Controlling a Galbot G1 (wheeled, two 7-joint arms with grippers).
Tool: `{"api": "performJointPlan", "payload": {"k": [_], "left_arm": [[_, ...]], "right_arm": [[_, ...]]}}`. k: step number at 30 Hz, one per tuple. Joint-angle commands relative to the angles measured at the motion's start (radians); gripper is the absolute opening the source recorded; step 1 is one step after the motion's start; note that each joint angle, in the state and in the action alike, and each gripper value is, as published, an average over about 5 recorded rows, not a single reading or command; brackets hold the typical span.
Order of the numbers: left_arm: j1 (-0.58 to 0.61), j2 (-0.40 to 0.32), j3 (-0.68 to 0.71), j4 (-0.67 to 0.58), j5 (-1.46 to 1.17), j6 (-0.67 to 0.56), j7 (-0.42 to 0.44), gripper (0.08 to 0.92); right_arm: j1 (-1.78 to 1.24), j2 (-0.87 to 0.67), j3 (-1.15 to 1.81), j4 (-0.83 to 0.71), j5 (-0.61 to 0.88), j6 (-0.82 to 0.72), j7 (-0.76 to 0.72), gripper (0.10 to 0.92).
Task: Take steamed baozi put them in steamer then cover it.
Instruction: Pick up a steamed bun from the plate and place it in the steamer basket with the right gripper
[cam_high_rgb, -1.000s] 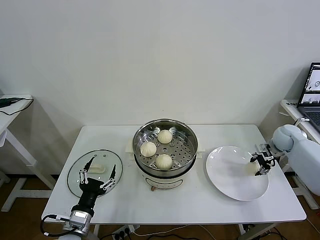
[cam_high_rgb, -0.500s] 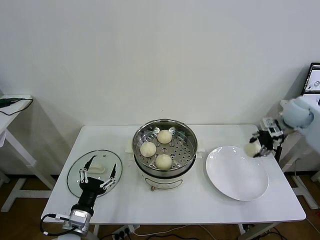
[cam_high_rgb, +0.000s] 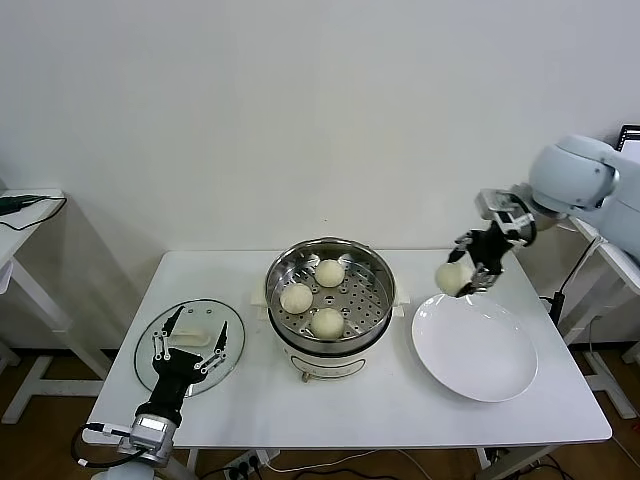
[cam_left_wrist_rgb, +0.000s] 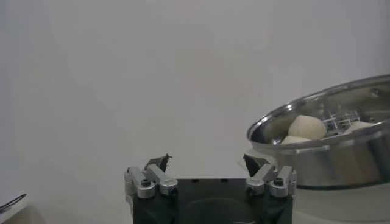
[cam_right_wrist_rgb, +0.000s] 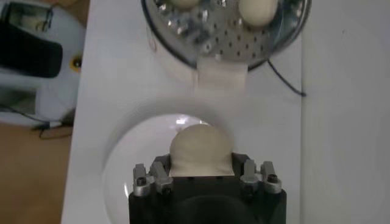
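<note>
Carrying the fourth baozi (cam_high_rgb: 452, 277) pinched in the right gripper (cam_high_rgb: 470, 270) above the plate (cam_high_rgb: 500, 375), aim for the steamer's (cam_high_rgb: 385, 277) bare tray patch beyond it (left gripper (cam_high_rgb: 187, 350) waits spread over the lid (cam_high_rgb: 150, 345)).

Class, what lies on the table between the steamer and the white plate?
Only bare table between steamer and plate, plus the steamer's white side tab; seen in the head view.
</note>
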Motion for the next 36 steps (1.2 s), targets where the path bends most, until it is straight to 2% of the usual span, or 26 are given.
{"api": "performJointPlan", "payload": {"k": [1,8,18,36], "left_arm": [[-0.005,0.004,-0.008,0.003,-0.009,0.003,0.001,0.823],[-0.011,0.002,-0.018,0.008,-0.016,0.006,0.000,0.823],[-0.011,0.004,-0.038,0.017,-0.025,0.009,0.001,0.823],[-0.020,0.004,-0.047,0.035,-0.032,0.009,0.005,0.823]], "right_arm": [[0.103,0.261,-0.125,-0.005,0.206,-0.107,0.064,0.669],[-0.036,0.405,-0.062,-0.160,0.153,-0.108,0.069,0.655],[-0.187,0.511,0.002,-0.333,0.036,-0.092,0.052,0.653],[-0.282,0.545,0.013,-0.395,-0.018,-0.087,0.045,0.653]]}}
